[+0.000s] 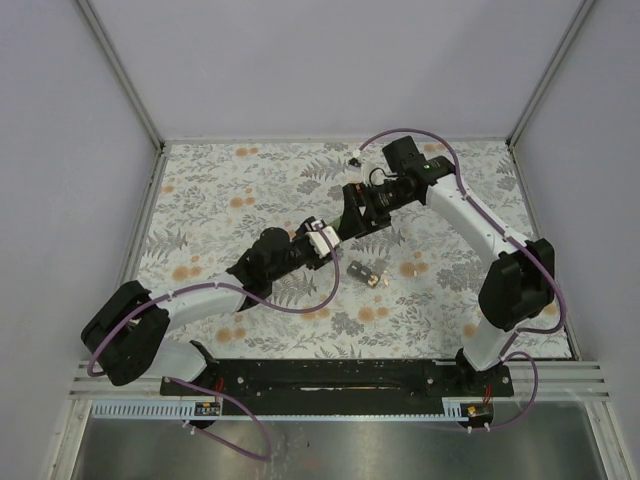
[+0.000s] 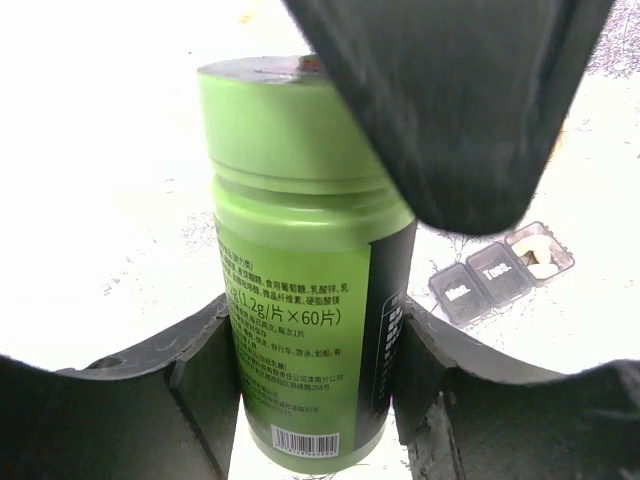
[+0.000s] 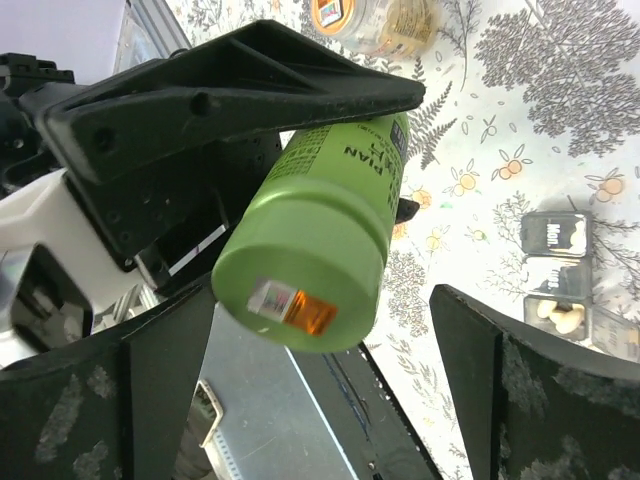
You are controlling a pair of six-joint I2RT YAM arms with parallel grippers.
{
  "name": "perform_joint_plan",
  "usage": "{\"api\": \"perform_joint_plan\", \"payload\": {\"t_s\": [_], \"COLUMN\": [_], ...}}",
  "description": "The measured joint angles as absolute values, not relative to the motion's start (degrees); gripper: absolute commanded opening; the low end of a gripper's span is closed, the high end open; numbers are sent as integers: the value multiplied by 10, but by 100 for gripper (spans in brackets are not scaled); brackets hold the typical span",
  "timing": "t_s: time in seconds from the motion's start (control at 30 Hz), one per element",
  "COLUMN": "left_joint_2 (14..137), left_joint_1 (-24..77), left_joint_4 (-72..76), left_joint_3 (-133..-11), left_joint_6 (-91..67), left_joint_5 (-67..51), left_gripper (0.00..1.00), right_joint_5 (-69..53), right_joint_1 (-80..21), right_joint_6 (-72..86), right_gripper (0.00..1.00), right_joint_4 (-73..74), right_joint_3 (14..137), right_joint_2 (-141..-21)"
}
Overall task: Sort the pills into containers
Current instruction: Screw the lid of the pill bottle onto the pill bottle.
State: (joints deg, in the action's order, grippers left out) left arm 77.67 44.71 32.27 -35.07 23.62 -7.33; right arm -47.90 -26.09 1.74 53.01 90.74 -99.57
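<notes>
From above, the left gripper (image 1: pixel 322 240) and the right gripper (image 1: pixel 358 208) meet over the middle of the flowered table (image 1: pixel 250 180). The pill organiser (image 1: pixel 368 272) lies just in front of them, and what they hold between them is too small to make out here. In the left wrist view, the left gripper's fingers (image 2: pixel 200 370) are pressed against both sides of a green bottle (image 2: pixel 300 300), holding it by its lower body. The cap (image 2: pixel 280 110) is screwed on, and a dark finger of the right gripper crosses above it. Beyond, the organiser shows two lidded compartments and one open compartment holding pale pills (image 2: pixel 540 255). In the right wrist view, the cap faces the camera. The right gripper's fingers (image 3: pixel 150 400) are spread wide on either side of the cap, with a clear gap on one side, so they do not grip it. A clear jar (image 3: pixel 370 20) stands further off on the table. The work looks to be at an early stage: one compartment holds pills, this bottle has yet to be opened, and pouring and sorting remain.
</notes>
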Motion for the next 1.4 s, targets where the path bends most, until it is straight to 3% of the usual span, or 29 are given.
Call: {"api": "perform_joint_plan", "payload": {"t_s": [0.33,0.73,0.97,1.4], "left_joint_2": [777,771,781,790], "left_joint_1": [424,370,357,351], "left_joint_4": [285,203,183,148], "left_joint_3": [-360,-409,-431,-443], "left_joint_6": [204,129,85,74], "left_joint_5": [-164,-420,-546,-601], "left_gripper": [0,0,0,0], "right_joint_5": [-463,-412,-395,-383], "right_joint_1": [-255,-256,-293,-343], "right_joint_6": [-37,-258,-362,-410], "right_gripper": [99,100,99,94], "right_joint_4": [544,556,556,556], "right_joint_3": [907,888,858,852], "right_joint_2": [-945,-810,-798,-798]}}
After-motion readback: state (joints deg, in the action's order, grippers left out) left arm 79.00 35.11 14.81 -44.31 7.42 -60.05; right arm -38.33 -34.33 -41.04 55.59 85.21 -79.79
